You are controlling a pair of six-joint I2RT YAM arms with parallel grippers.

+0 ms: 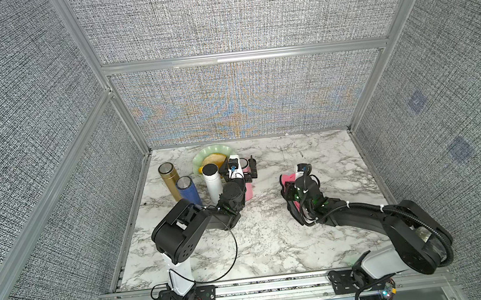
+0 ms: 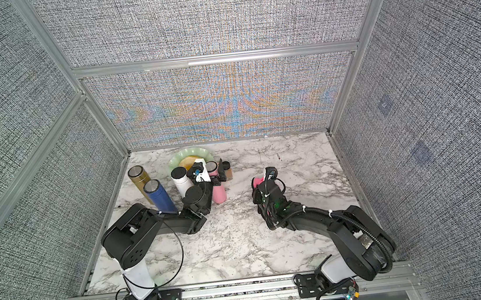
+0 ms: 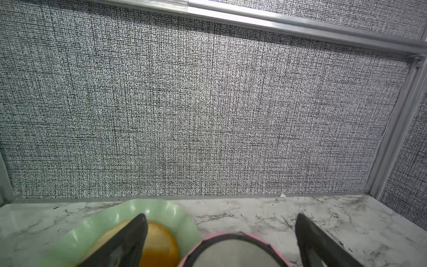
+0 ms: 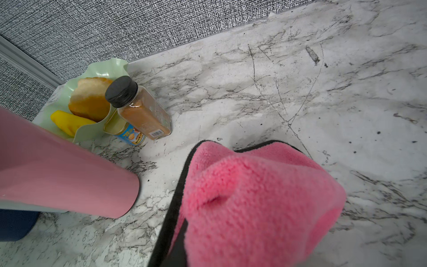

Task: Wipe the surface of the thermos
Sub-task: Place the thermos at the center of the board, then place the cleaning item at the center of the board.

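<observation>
The pink thermos [image 1: 248, 191] stands upright on the marble-patterned bench [image 1: 273, 238]. The left pincer [image 3: 220, 218] straddles its lid with its fingers wide apart and touching neither side, probably so it can close and steady the flask for wiping. Well to the right of the thermos, the right pincer [image 1: 288, 189] is clamped on a pink cloth [image 4: 254, 196], which is bunched and draped, ready to be brought across to the flask's wall. Just behind the thermos sit a green plate [image 4: 108, 67] of food, a spice jar [image 4: 141, 111] and a small tin [image 4: 129, 134]. To its left stand white [image 1: 213, 184], blue [image 1: 188, 189] and gold [image 1: 169, 179] flasks, so there is little room on that side. The bench is scuffed and speckled, and grey woven panels in aluminium framing enclose it.
</observation>
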